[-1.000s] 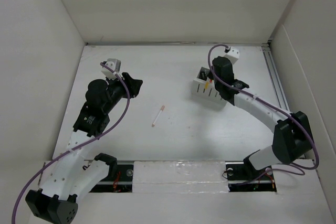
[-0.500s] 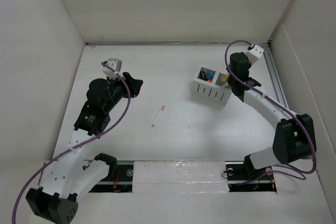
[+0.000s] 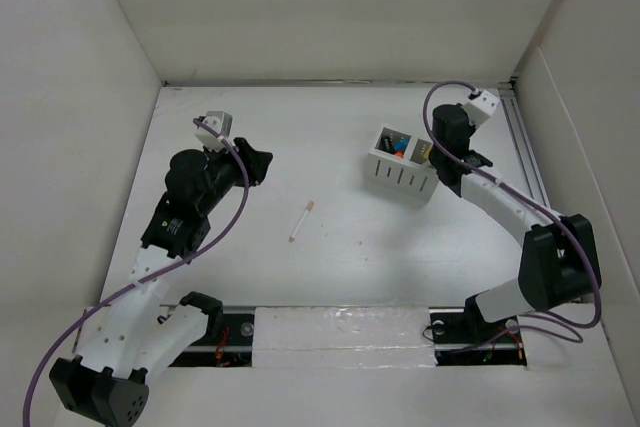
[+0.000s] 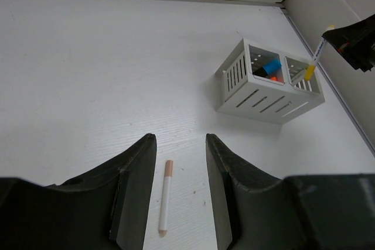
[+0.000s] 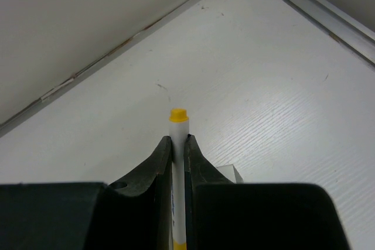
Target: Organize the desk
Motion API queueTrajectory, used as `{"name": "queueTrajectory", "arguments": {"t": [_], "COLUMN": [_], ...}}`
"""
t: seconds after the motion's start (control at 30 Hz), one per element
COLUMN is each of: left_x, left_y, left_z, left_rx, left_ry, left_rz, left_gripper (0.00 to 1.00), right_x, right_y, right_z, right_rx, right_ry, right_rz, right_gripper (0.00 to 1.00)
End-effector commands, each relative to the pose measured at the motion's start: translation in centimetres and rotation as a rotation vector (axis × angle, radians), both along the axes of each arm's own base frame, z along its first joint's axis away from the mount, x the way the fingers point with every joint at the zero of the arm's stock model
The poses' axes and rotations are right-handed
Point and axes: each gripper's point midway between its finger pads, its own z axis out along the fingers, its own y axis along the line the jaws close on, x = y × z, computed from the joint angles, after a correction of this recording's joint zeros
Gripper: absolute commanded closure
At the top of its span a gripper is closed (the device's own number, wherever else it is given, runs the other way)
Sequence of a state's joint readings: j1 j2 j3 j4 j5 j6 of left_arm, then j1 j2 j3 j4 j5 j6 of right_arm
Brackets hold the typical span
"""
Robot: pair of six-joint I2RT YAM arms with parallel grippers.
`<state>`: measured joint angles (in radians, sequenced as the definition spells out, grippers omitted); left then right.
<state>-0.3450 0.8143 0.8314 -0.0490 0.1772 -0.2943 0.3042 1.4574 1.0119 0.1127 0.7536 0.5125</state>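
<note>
The white desk (image 3: 330, 127) holds a white slotted organizer box (image 3: 400, 167) at the back right. My right gripper (image 3: 437, 151) is shut on a white marker with yellow ends (image 5: 179, 122), held upright. In the left wrist view the marker's lower yellow end (image 4: 309, 73) is at the box's (image 4: 266, 95) right compartment. A white pen with an orange cap (image 3: 301, 220) lies on the middle of the desk. My left gripper (image 3: 262, 162) is open and empty, hovering to the left of the pen; the pen (image 4: 164, 194) shows between its fingers (image 4: 140, 168).
Blue and orange items (image 4: 270, 67) fill the box's left compartment. White wall panels stand on the left, back and right. A metal rail (image 3: 525, 147) runs along the desk's right edge. A corner of the box (image 5: 225, 174) shows under my right gripper (image 5: 178, 140).
My right gripper has carried the marker from over the organizer's left part to its right end. The left arm and the pen on the desk have not moved.
</note>
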Motion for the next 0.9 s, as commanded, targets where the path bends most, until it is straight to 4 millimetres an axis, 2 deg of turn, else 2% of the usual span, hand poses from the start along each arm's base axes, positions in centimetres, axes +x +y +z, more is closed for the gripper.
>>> {"name": "queueTrajectory", "arguments": {"t": [0.0,0.17,0.4,0.5,0.67,0.87], "left_x": [-0.1,-0.4,-0.4,-0.4,-0.2,0.1], "left_y": [-0.2,-0.1,-0.1,-0.3,-0.2,-0.3], "left_z": [2.4,2.6,2.7,2.5,2.4,2.1], "left_rx": [-0.028,-0.033,-0.034,-0.034,-0.031,-0.024], "left_ry": [-0.073,-0.079,-0.083,-0.075,-0.071,-0.061], "left_rz": [-0.013,-0.011,-0.01,-0.025,-0.013,-0.014], "left_gripper": [0.65,0.64,0.64,0.64,0.64,0.65], "right_x": [-0.2,-0.8,-1.1,-1.3,-2.6,-4.3], "right_y": [0.9,2.5,2.5,3.6,5.3,8.5], "right_z": [0.0,-1.3,-2.1,-2.1,-2.7,-2.3], "right_rx": [-0.005,-0.034,-0.046,-0.024,-0.015,-0.013], "right_ry": [-0.017,0.035,0.055,0.046,0.056,0.052], "right_rz": [0.001,0.006,-0.014,0.016,0.06,0.151], "right_gripper": [1.0,0.98,0.96,0.95,0.82,0.64]}}
